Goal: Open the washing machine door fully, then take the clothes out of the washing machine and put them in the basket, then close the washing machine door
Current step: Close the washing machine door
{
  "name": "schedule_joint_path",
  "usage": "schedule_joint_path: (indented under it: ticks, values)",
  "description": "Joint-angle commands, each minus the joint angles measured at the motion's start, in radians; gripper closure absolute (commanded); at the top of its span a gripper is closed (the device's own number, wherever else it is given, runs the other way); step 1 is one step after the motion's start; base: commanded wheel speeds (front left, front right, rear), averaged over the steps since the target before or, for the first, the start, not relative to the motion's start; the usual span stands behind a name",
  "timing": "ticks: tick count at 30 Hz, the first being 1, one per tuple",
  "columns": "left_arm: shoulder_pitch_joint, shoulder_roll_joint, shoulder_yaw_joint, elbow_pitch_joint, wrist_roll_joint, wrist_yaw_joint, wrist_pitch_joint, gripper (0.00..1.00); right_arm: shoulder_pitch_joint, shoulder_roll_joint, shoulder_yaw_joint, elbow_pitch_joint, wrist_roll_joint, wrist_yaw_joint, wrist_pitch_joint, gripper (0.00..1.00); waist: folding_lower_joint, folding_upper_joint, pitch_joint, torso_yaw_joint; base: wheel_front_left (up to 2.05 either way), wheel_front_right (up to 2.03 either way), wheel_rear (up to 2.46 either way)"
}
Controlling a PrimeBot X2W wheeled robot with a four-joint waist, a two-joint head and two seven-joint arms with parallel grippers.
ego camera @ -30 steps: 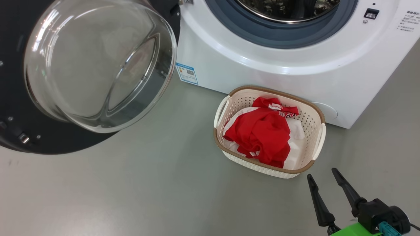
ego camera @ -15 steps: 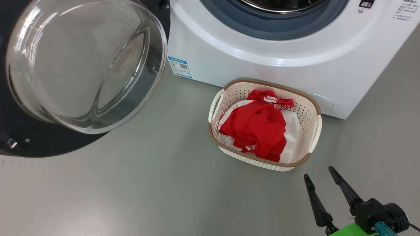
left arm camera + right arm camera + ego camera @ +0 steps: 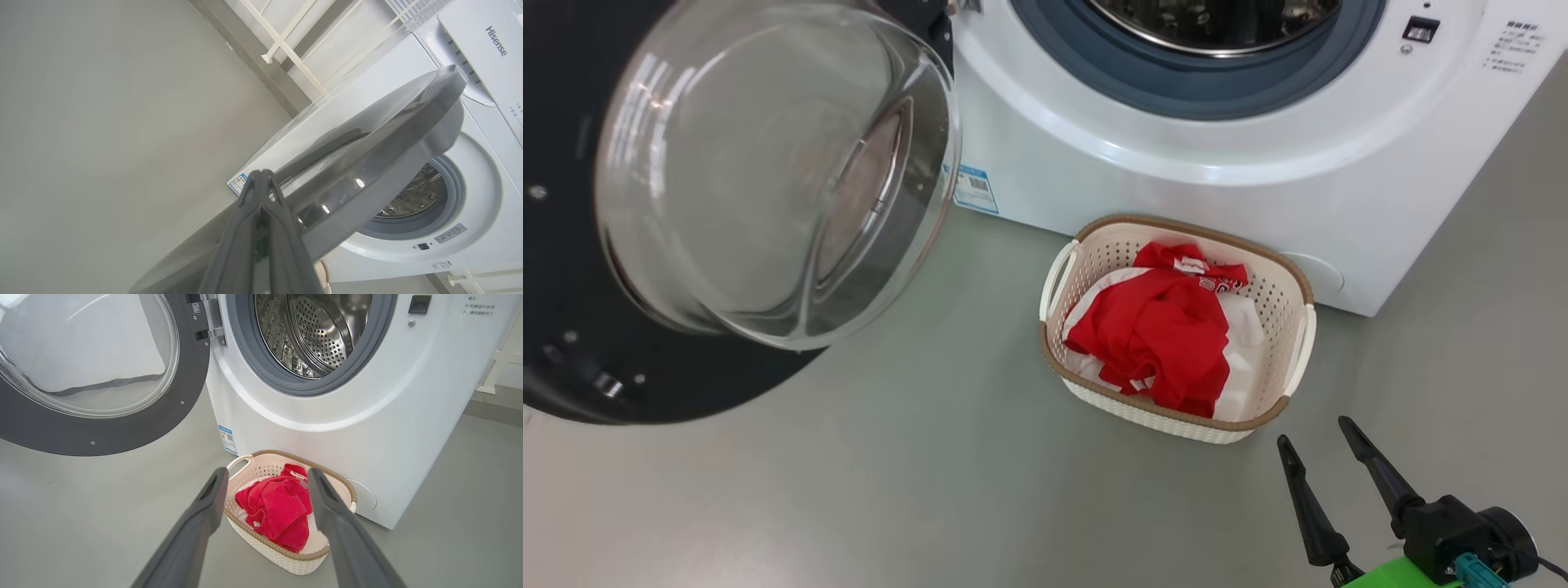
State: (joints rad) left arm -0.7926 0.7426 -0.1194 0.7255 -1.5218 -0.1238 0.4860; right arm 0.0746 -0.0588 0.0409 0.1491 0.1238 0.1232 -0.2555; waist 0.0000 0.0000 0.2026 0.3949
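The washing machine door [image 3: 572,384] stands swung open at the left, its glass bowl [image 3: 776,171] bulging toward me. The white washing machine [image 3: 1176,163] shows a bare steel drum [image 3: 318,330]. Red and white clothes [image 3: 1160,327] lie heaped in the cream basket [image 3: 1052,347] on the floor in front of the machine. My right gripper [image 3: 1313,433] hovers open just right of and nearer than the basket, holding nothing. My left gripper [image 3: 261,175] is shut, its tips close beside the door's outer face [image 3: 367,163]; I cannot tell whether they touch.
Grey floor [image 3: 890,490] spreads left of and in front of the basket. A blue label sticker [image 3: 974,189] sits on the machine's lower left front. A white railing and wall base [image 3: 286,45] run behind the machine.
The head camera has shifted a little, so the whole picture moved. The door's glass edge now slightly overlaps the blue sticker. The right gripper stays open in the same spot.
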Motion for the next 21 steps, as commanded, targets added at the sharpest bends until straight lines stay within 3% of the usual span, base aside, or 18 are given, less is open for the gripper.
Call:
schedule_joint_path:
  ticks: [1, 21]
  values:
    - [0.006, 0.045, 0.018, -0.044, -0.014, -0.007, 0.023, 1.00, -0.015, -0.002, 0.023, -0.022, 0.010, 0.008, -0.006, 0.00, 0.0000, 0.0000, -0.013, -0.002, 0.00, 0.00, 0.00]
    - [0.128, 0.062, 0.014, -0.381, -0.093, -0.007, 0.226, 1.00, 0.012, 0.008, 0.021, -0.024, 0.041, 0.008, -0.006, 0.00, 0.0000, 0.0000, -0.077, -0.037, 0.00, 0.00, 0.00]
